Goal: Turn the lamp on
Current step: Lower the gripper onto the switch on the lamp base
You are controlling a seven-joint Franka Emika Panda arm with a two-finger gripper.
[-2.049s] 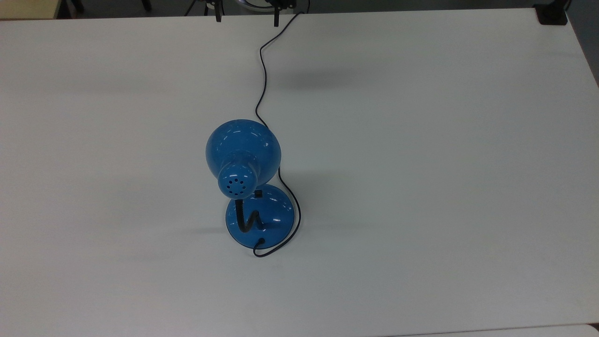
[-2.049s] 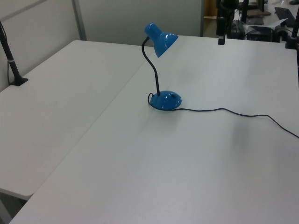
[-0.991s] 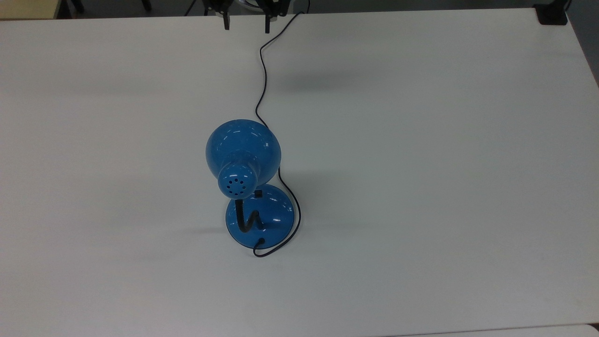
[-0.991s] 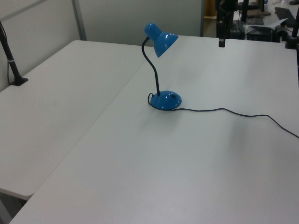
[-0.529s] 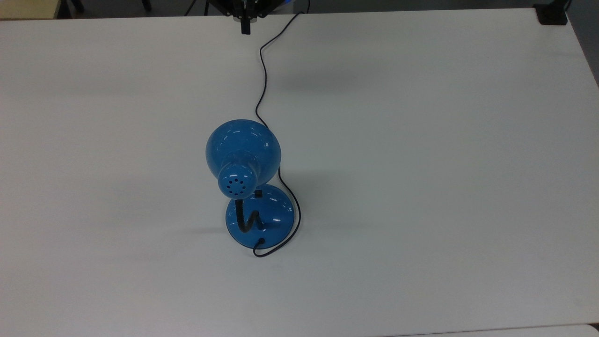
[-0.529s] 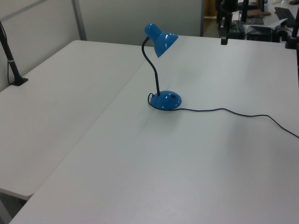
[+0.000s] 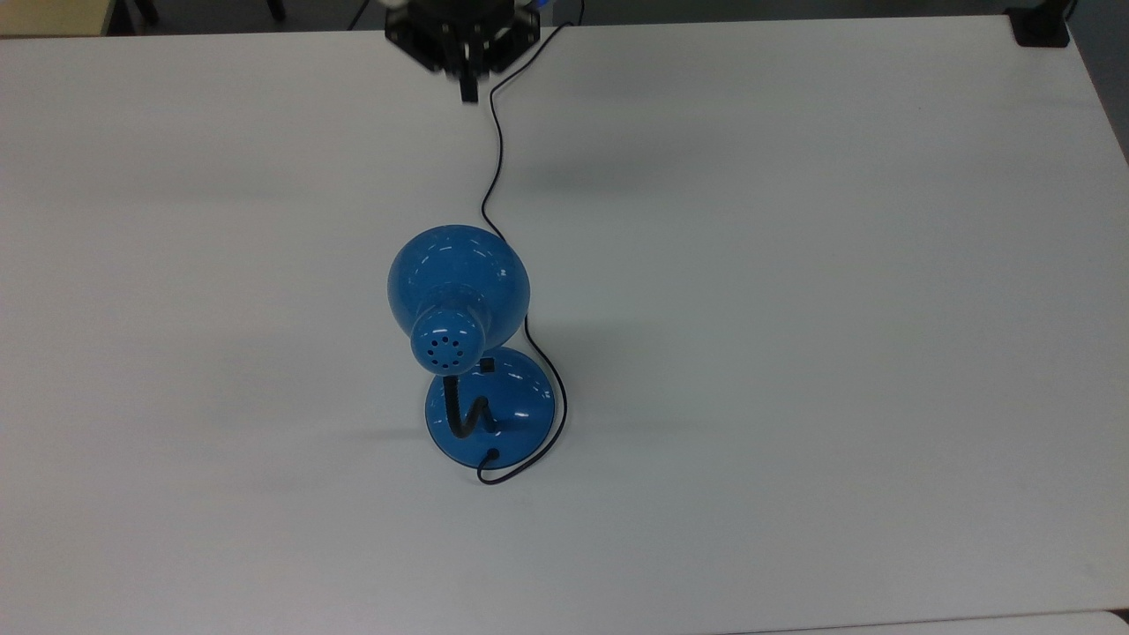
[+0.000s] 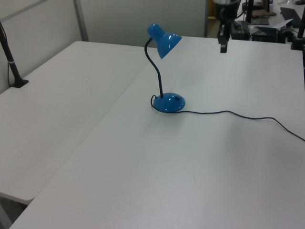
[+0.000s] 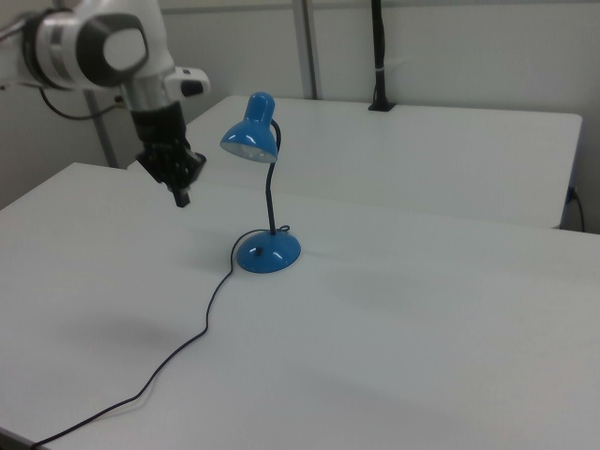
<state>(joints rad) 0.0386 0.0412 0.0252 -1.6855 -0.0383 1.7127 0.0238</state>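
Observation:
The blue lamp (image 7: 459, 287) stands mid-table, its dome shade (image 8: 165, 42) leaning over the round base (image 7: 490, 414) on a black gooseneck. A small black switch (image 7: 485, 362) sits on the base just under the shade's edge in the top view. The thin cord (image 7: 494, 132) loops around the base and runs to the far edge. My gripper (image 7: 467, 88) hangs above the table near that far edge, over the cord and well away from the lamp (image 9: 268, 251). Its fingers are shut with nothing between them. It also appears as the gripper (image 8: 223, 47) and the gripper (image 9: 182, 197).
The white table (image 7: 794, 353) adjoins a second table (image 8: 57, 105) along a seam. A black clamped post (image 8: 13, 67) stands on that second table's edge. The cord (image 9: 178, 356) trails across the table to its edge in the right view.
The gripper's fingers closed together over the last two seconds, and the gripper came down and in over the table toward the lamp. The lamp and cord have not moved.

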